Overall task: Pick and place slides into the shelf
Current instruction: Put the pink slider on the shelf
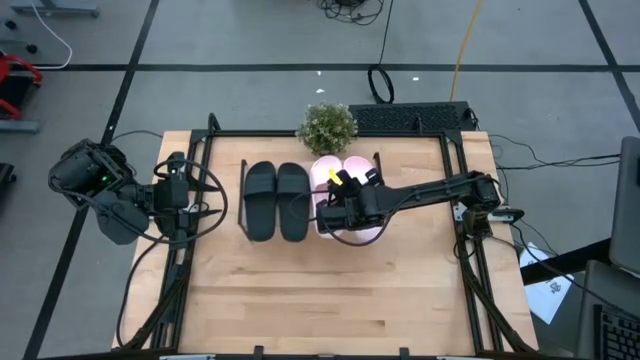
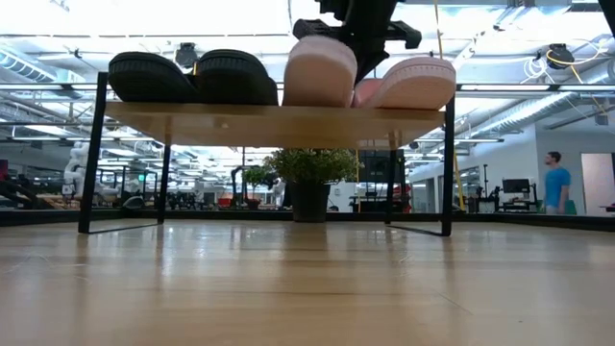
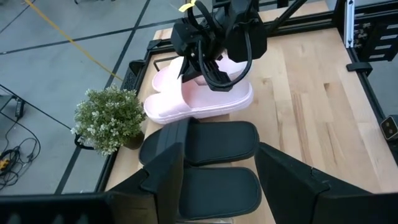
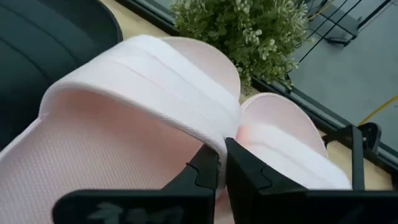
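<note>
On the shelf [image 2: 269, 123] the two black slides [image 1: 277, 200] lie side by side on the board's left half. The two pink slides stand to their right. My right gripper [image 4: 222, 171] reaches in from the table's right and is shut on the left pink slide [image 1: 328, 180], which is next to the black pair. The other pink slide [image 4: 292, 134] lies flat beside it. My left gripper [image 3: 230, 180] waits open at the table's left edge, well clear of the shelf and facing the black slides [image 3: 211, 162]. My right gripper pinches the left pink slide's wide strap [image 4: 211, 138] between its two fingers, at the strap's side next to the other pink slide. The fingers [image 3: 205, 71] come in at a slant from the table's right. In the low view this slide [image 2: 317, 72] stands tilted, its near end raised and its underside at the shelf board.
A small potted plant [image 1: 327, 127] stands just behind the shelf at the table's far edge. Black frame rails run along the table's left and right sides [image 1: 468, 250]. The near half of the wooden tabletop [image 1: 330, 300] is bare. A person [image 2: 555, 183] stands far off in the room.
</note>
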Controlling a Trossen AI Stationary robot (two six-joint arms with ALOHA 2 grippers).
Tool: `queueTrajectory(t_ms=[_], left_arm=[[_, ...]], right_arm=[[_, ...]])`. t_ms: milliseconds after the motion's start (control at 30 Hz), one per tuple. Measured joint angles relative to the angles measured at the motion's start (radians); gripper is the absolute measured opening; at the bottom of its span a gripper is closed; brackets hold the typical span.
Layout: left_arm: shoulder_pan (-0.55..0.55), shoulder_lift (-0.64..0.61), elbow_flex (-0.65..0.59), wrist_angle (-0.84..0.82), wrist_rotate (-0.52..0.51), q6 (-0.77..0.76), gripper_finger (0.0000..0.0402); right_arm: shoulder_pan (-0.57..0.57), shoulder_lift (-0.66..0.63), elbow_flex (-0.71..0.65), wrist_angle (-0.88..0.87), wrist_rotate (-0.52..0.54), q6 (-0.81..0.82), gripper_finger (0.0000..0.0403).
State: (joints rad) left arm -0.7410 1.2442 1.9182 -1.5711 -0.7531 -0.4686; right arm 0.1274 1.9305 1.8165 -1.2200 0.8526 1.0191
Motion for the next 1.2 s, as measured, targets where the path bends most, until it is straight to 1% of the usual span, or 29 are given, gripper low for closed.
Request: queueTrajectory(t_ms=[200, 333, 633, 967, 1200], left_arm=[[0.000, 0.000, 0.000, 0.000, 0.000, 0.004, 0.0198], [0.000, 0.000, 0.000, 0.000, 0.001, 0.018, 0.0198], [0.000, 0.000, 0.000, 0.000, 0.000, 0.021, 0.0198], [0.000, 0.000, 0.000, 0.000, 0.000, 0.020, 0.0198], [0.000, 0.000, 0.000, 0.000, -0.008, 0.020, 0.0198]], right_arm=[[0.005, 0.001, -0.005, -0.001, -0.001, 0.014, 0.0011], [0.013, 0.002, -0.005, -0.001, 0.021, 0.011, 0.0008], [0.017, 0.005, -0.001, 0.024, 0.035, -0.066, 0.0004], [0.017, 0.005, 0.000, 0.027, 0.055, -0.100, 0.0002], [0.016, 0.005, 0.041, 0.028, 0.081, -0.169, 0.0001]])
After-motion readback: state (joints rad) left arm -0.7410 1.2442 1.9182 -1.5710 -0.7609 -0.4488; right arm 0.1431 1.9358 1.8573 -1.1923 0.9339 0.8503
